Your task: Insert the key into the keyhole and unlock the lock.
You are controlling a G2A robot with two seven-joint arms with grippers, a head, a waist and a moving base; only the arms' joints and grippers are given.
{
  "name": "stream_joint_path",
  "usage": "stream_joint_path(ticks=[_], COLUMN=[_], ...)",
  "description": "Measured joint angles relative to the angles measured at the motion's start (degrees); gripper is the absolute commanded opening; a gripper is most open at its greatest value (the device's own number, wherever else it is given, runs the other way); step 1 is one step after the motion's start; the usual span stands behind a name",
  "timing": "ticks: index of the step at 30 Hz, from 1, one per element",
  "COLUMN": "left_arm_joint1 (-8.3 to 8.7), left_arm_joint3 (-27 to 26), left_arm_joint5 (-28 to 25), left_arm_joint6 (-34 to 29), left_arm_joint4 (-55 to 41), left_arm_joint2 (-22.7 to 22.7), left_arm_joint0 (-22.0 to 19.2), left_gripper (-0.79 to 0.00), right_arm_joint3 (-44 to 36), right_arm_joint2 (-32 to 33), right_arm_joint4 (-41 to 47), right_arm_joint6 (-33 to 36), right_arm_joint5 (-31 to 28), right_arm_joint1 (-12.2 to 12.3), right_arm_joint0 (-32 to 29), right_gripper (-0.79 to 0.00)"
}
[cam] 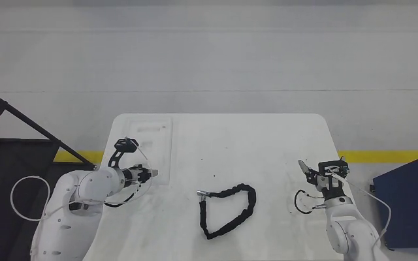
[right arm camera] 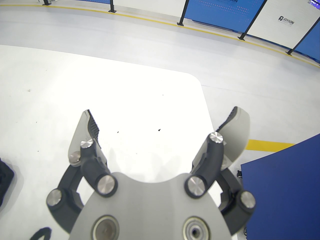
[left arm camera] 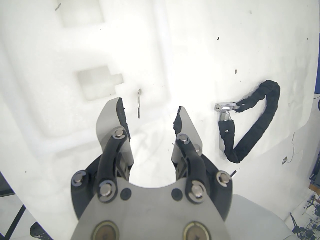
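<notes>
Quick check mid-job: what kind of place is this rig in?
Probably an industrial test hall or lab: a white table on bare grey floor, a yellow line, and blue-and-white partition panels.

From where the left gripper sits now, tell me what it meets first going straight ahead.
Most likely the key, lying on the white foam tray just beyond the open left gripper, nearer one finger. Its height above the tray is unclear, so it could touch foam first.

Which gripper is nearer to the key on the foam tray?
Left. The left gripper hovers just short of the key; the right gripper is at the table's opposite side, beyond the chain lock.
</notes>
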Motion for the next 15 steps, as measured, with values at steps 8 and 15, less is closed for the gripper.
stream_joint_path(ticks=[8, 15], left_arm_joint1=[0.27, 0.36], left_arm_joint3=[1.5, 3.6], left_arm_joint5=[-0.3, -0.5], left_arm_joint6=[0.6, 0.5], left_arm_joint4=[0.7, 1.1], left_arm_joint2=[1.2, 3.5], left_arm_joint0=[-0.6, -2.3], left_gripper=[-0.326, -0.406], right_arm_joint3=[0.0, 0.0], right_arm_joint2=[0.0, 0.0], right_arm_joint4=[0.0, 0.0], right_arm_joint6=[0.0, 0.0], right_arm_joint5=[0.0, 0.0], right_arm_joint1=[0.0, 0.0], right_arm_joint0=[0.0, 0.0], right_gripper=[0.000, 0.000])
